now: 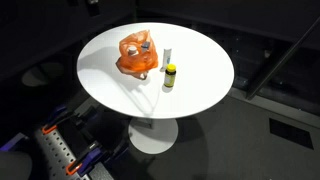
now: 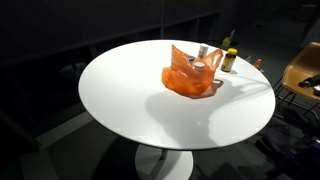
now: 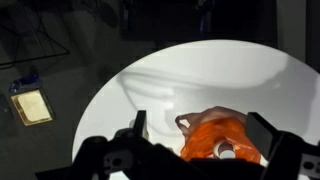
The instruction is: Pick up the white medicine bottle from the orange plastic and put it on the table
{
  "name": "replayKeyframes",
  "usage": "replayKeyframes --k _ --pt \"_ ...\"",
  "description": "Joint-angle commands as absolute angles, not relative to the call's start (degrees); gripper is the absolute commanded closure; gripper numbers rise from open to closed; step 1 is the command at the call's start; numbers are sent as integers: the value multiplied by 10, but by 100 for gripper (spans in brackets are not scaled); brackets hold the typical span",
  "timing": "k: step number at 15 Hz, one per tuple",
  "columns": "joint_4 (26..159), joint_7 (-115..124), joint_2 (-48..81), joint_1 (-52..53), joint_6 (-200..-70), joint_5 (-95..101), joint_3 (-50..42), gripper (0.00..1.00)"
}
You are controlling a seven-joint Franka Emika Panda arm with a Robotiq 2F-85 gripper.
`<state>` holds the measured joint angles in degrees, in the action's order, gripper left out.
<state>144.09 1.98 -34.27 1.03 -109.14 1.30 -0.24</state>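
Fingers (image 3: 139, 130) stood spread wide apart in the wrist view, gripping nothing, over the orange bag (image 3: 222, 132), with the white bottle (image 3: 228, 152) showing in its folds. In an exterior view the bag (image 1: 135, 58) lay on the white tabletop (image 1: 200, 45), a small yellow bottle (image 1: 170, 77) standing near it. In an exterior view the white bottle (image 2: 198, 66) rested in the bag (image 2: 185, 80).
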Motion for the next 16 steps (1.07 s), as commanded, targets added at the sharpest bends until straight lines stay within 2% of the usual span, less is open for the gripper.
replayKeyframes --k 1,9,16 --pt "1440 18 -342 6 -1090 11 1 0" --pt "1440 18 -342 6 -1090 11 1 0" --pt "1383 38 -290 4 -1109 4 3 0"
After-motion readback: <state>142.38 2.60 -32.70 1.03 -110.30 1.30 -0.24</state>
